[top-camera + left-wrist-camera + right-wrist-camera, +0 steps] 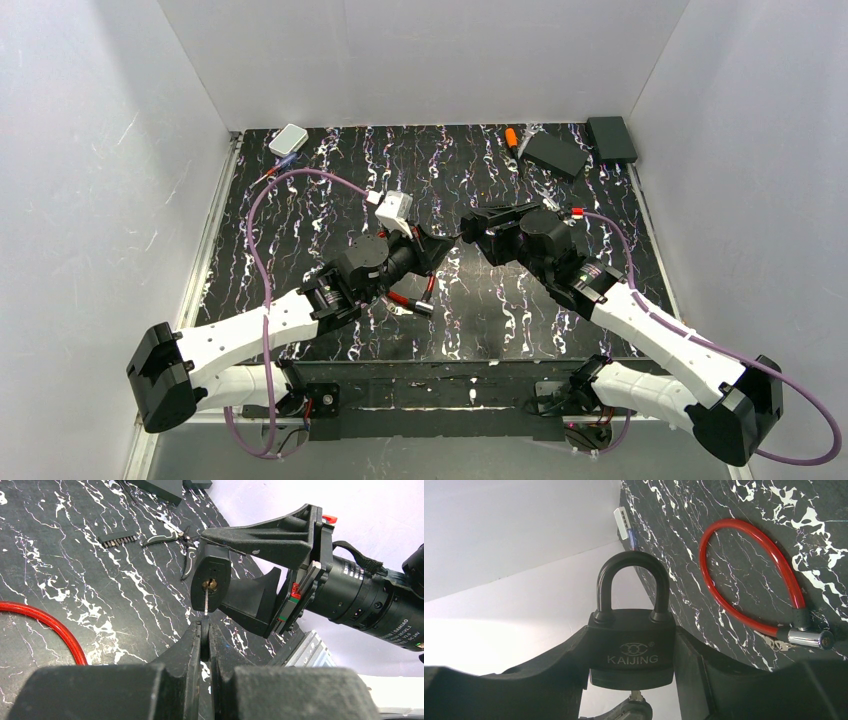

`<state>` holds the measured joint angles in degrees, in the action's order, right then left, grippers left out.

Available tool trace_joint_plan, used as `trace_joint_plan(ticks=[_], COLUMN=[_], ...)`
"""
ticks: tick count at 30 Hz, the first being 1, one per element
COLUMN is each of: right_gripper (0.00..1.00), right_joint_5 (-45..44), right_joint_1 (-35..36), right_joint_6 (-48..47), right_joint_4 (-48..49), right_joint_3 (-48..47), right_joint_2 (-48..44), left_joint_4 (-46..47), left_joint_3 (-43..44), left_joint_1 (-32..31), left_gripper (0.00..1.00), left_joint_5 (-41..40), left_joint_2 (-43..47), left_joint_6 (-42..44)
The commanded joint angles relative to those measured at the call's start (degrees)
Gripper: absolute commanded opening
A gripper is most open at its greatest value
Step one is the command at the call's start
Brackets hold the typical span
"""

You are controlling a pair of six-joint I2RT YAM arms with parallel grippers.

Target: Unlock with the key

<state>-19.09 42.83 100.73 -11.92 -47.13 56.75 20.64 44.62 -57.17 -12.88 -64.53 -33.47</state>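
Over the middle of the counter [500, 310], the top view showed the left claw [441, 250] and right claw [471, 231] meeting tip to tip, too dark to tell what they held. The left wrist view showed the left claw pinched shut on a key [206, 602], its blade reaching the brass keyhole under a black padlock [214, 577] clamped in the right claw. Only the right wrist view showed the padlock's KAIJING face and its shackle seated; a red cable lock [749, 580] lay on the counter in all three views.
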Motion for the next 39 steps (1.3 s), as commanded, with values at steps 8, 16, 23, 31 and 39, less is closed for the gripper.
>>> trace_joint_plan(ticks=[8, 16, 23, 31, 39], right_gripper=[0.01, 0.01, 0.01, 0.01, 0.01], right_joint_5=[-0.6, -0.8, -0.1, 0.4, 0.5], right_joint_1=[0.4, 0.4, 0.4, 0.7, 0.8], right_joint_6=[1.4, 1.4, 1.3, 1.6, 1.8], right_joint_4=[7.5, 7.4, 7.4, 7.4, 8.1], right_joint_3=[-1.5, -2.0, -2.3, -2.4, -2.9], right_joint_2=[-0.3, 0.0, 0.0, 0.8, 1.9], left_joint_4=[1.4, 1.4, 1.4, 2.5, 3.7], left_joint_3=[2.2, 1.5, 2.0, 2.7, 2.4], left_joint_1=[-0.2, -0.2, -0.2, -0.1, -0.1], left_gripper=[0.00, 0.00, 0.00, 0.00, 0.00], left_joint_5=[-1.3, -2.2, -3.8, -3.1, -2.9], left_joint_2=[0.5, 1.3, 0.6, -0.7, -0.7], left_joint_6=[0.5, 1.0, 2.1, 2.1, 2.0])
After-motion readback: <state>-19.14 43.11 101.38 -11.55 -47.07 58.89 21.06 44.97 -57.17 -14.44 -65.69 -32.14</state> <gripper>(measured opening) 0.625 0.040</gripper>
